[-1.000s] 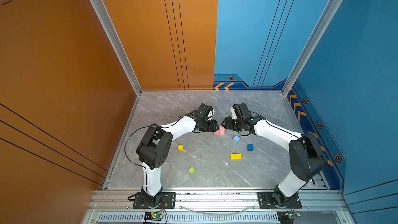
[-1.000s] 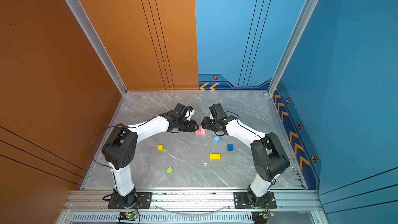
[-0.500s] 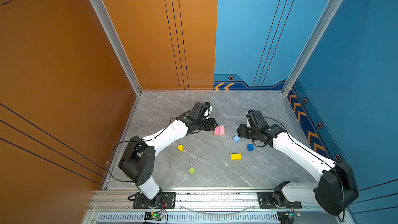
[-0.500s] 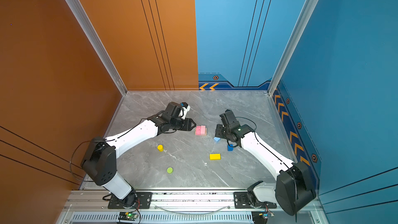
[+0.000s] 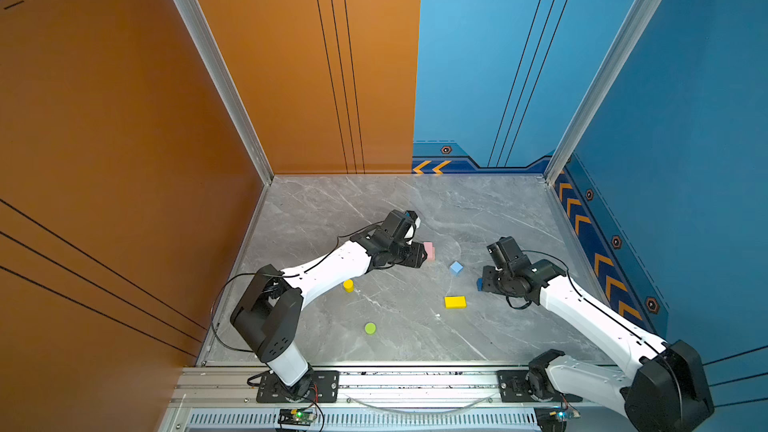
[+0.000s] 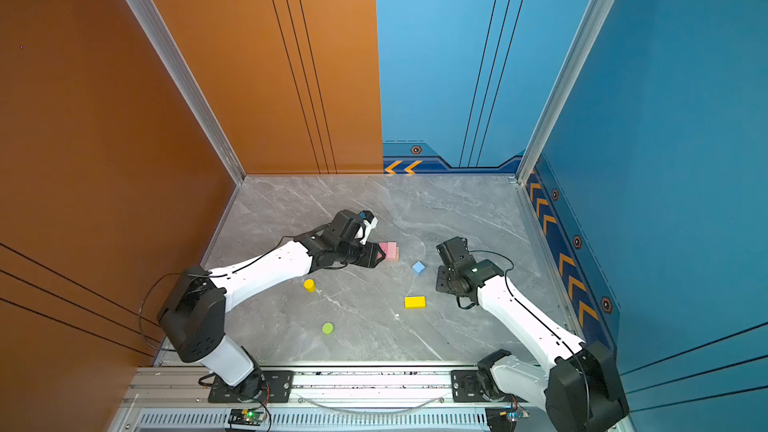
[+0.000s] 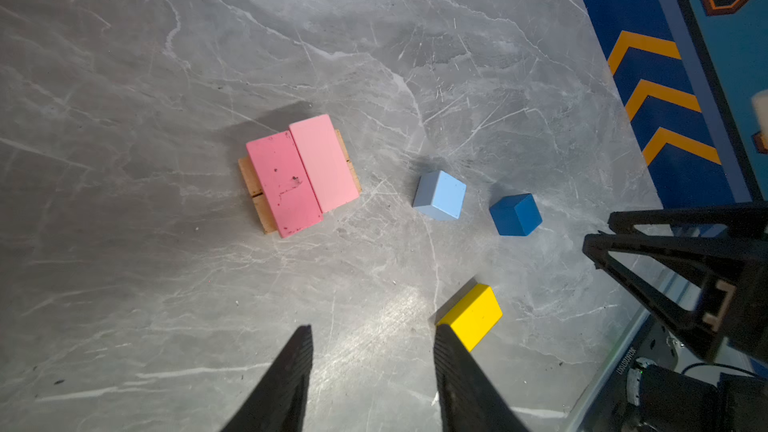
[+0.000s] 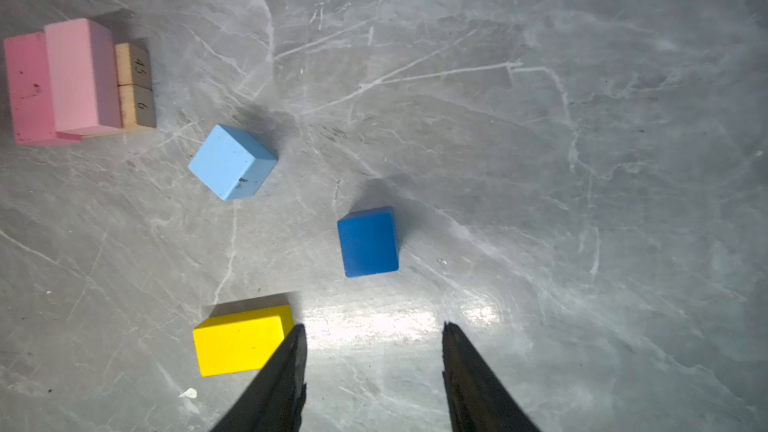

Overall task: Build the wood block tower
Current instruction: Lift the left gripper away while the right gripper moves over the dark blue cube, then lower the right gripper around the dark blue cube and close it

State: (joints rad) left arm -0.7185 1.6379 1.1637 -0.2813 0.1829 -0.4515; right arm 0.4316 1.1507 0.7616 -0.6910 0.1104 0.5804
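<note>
**Both grippers off the tower, right one swung out to the blue cubes**

Clock directions are read in the top views, twelve at the back wall.

A second ago my two grippers met nose to nose at the pink bars. Since then my right gripper [image 8: 374,326] has swung away toward 4 o'clock and now hangs by the dark-blue cube [image 8: 368,241], jaws spread with nothing between them. The cube lies ahead of the fingertips, not inside. My left gripper [image 7: 372,330] backed off half a second ago and has returned to the tower's 9 o'clock side. Its jaws are also spread and empty, and its fingers are clear of the blocks.

The tower [image 6: 390,250] stands on the grey table [image 5: 374,209] just toward 1 o'clock of centre, two layers so far. Two tan planks [image 8: 135,85] lie lowest, side by side, with pencilled numbers on their ends. Across them lie the pink bars [image 7: 301,174], touching and slipped lengthwise, one darker and scuffed, one paler.

The yellow brick [image 5: 454,302] lies flat at the tower's 5 o'clock. The light-blue cube [image 5: 456,268] sits at 4 o'clock, the dark-blue one beyond it. The yellow cylinder [image 5: 348,285] stands at 8 o'clock, the lime-green cylinder [image 5: 370,328] at 7.
</note>
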